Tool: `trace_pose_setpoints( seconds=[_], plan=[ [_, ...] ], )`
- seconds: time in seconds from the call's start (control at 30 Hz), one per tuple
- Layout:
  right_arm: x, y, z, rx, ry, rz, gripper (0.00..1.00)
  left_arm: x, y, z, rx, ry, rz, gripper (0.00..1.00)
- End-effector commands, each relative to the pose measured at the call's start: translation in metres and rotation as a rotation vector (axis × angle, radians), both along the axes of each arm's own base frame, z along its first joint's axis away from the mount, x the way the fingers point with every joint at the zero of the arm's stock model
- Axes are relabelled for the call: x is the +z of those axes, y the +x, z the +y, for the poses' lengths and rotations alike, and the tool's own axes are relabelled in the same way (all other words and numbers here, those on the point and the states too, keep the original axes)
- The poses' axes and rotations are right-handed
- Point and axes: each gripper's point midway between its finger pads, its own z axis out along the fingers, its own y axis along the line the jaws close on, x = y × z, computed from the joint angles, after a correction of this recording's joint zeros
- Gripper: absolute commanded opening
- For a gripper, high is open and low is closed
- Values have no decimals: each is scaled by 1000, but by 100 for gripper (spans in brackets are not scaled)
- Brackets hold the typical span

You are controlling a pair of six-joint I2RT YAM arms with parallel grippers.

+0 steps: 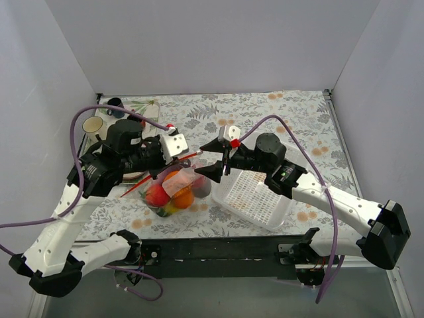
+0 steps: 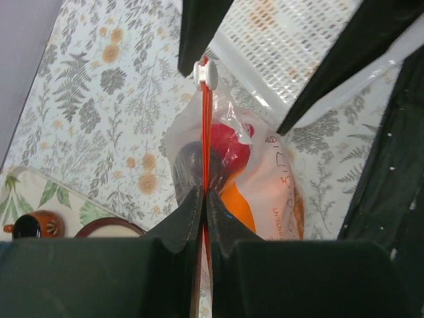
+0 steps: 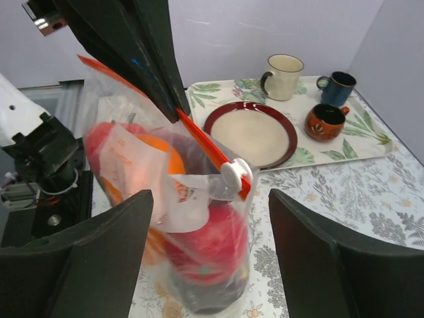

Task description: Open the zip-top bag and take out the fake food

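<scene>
The zip-top bag (image 1: pixel 173 189) hangs upright over the table, clear, with an orange-red zip strip (image 2: pixel 206 126) along its top and a white slider (image 3: pixel 236 175) at the strip's end. Fake food fills it: an orange ball (image 1: pixel 183 198), red round pieces (image 3: pixel 209 242) and a dark piece at the bottom. My left gripper (image 2: pixel 205 199) is shut on the zip strip and holds the bag up. My right gripper (image 3: pixel 209 258) is open, its fingers (image 3: pixel 99 258) on either side of the bag's slider end, apart from it.
A white mesh basket (image 1: pixel 255 195) stands right of the bag. At the far left a leaf-print tray (image 3: pixel 344 142) holds a red-rimmed plate (image 3: pixel 252 132), a cream mug (image 3: pixel 283 76), a blue mug (image 3: pixel 336 88) and an orange mug (image 3: pixel 324 121). White walls surround the table.
</scene>
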Motion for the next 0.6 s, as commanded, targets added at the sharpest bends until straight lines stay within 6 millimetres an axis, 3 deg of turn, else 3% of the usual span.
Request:
trace_pose_setpoints(
  seconds=[0.0, 0.2, 0.4, 0.5, 0.57],
  plan=[
    [22, -17, 1, 96, 74, -40, 77, 37, -39, -6, -173, -81, -41, 0],
    [34, -32, -3, 153, 116, -47, 65, 42, -44, -7, -185, -95, -31, 0],
    [47, -50, -5, 236, 180, -16, 41, 39, -46, -10, -198, -105, -8, 0],
    [45, -53, -3, 260, 181, -6, 31, 39, -45, -11, -194, -111, -7, 0],
    [41, -55, -3, 273, 175, 1, 19, 40, -44, -12, -192, -117, -8, 0]
  ],
)
